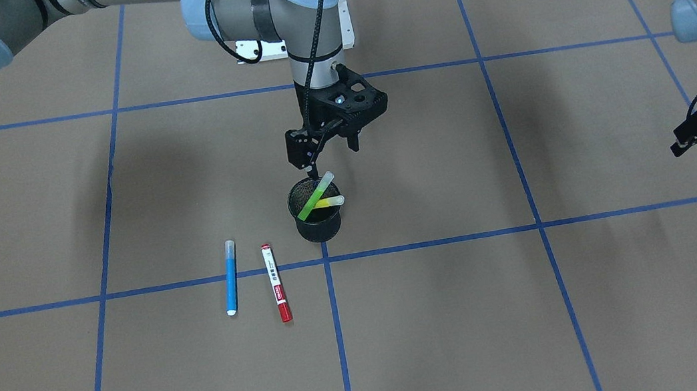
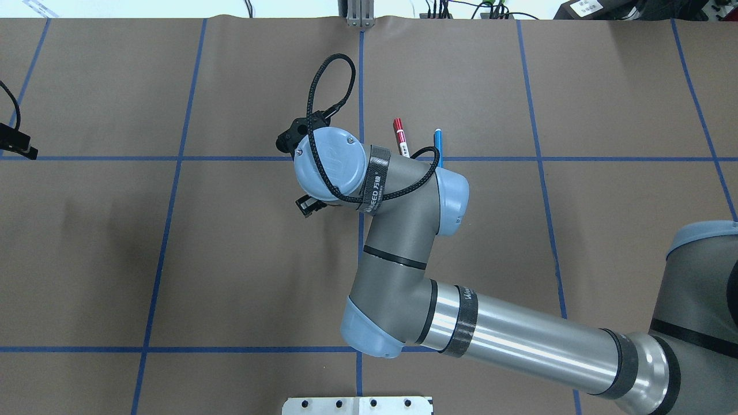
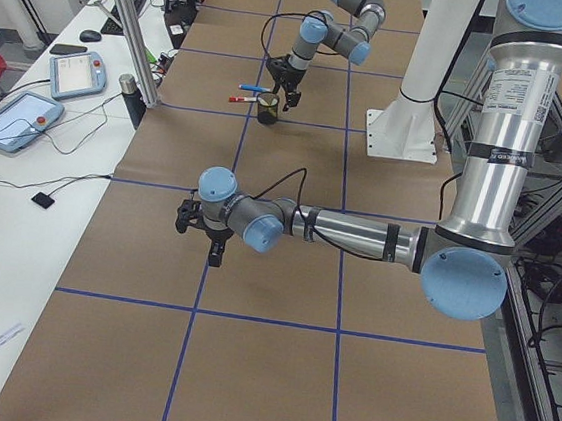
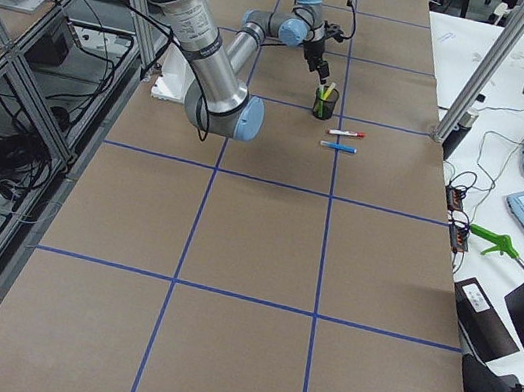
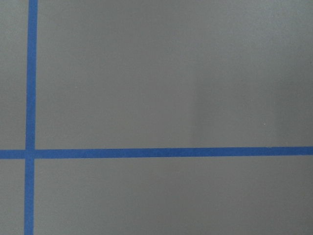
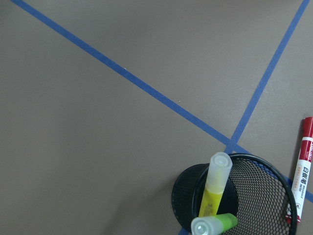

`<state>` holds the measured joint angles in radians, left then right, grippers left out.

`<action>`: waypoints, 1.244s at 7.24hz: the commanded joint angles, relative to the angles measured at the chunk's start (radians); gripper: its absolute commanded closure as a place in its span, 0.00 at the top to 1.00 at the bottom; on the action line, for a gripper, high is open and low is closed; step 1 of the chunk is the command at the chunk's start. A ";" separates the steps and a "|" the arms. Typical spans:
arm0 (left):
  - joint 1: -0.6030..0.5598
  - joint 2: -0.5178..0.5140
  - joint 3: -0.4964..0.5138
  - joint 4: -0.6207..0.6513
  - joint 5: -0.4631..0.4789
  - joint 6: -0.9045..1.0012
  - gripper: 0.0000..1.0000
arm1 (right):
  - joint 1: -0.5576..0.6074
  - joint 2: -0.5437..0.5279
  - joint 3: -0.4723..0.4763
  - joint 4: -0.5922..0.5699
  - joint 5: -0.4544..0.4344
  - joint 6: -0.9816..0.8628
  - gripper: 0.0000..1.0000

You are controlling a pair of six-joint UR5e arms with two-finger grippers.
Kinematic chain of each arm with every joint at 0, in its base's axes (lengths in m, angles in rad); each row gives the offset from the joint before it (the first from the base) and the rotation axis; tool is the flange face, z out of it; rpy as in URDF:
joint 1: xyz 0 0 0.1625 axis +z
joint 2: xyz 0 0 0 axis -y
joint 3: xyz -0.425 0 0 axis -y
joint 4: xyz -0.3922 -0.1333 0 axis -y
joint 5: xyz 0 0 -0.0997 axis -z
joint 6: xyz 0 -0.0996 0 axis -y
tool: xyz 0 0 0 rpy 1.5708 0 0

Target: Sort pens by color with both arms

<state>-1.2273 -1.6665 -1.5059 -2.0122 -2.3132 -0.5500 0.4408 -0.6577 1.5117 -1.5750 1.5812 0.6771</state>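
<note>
- The right gripper hangs just above the cup at the middle of the front view, with its fingers apart and holding nothing.
- The green pen leans in the cup with its cap right under those fingers. A sideways move made before lifting could catch the cap and tip the cup.
- The yellow pen leans on the same rim, so 2 pens load 1 side. The cup looks light, and a small knock may topple it and spill both.
- The red pen and blue pen lie on the table, lower left of centre in the front view, side by side but apart. Both look round, so a finger landing off-centre could roll 1 into the other or toward the cup.
- The left gripper sits at the far right edge of the front view, well apart from every pen. Its fingers stand wide open.
- If the left gripper reaches for the pens, it must cross toward the right arm, and the 2 arms could collide.
</note>
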 commanded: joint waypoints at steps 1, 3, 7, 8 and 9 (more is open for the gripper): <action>0.000 0.002 0.000 -0.003 0.000 -0.001 0.99 | 0.006 0.010 -0.013 0.012 -0.001 -0.002 0.97; 0.000 0.002 -0.002 -0.005 0.000 -0.001 0.99 | 0.009 0.015 -0.016 0.006 -0.026 -0.005 0.93; -0.001 0.004 -0.014 -0.005 -0.005 -0.007 0.99 | 0.009 -0.006 -0.025 -0.003 -0.041 -0.039 0.83; 0.000 0.025 -0.028 -0.010 -0.006 -0.007 0.99 | 0.009 -0.005 -0.024 -0.003 -0.038 -0.045 0.80; 0.000 0.031 -0.033 -0.010 -0.006 -0.007 0.99 | 0.009 0.000 -0.025 -0.005 -0.038 -0.045 0.79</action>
<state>-1.2279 -1.6473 -1.5294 -2.0202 -2.3182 -0.5567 0.4494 -0.6618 1.4874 -1.5784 1.5421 0.6357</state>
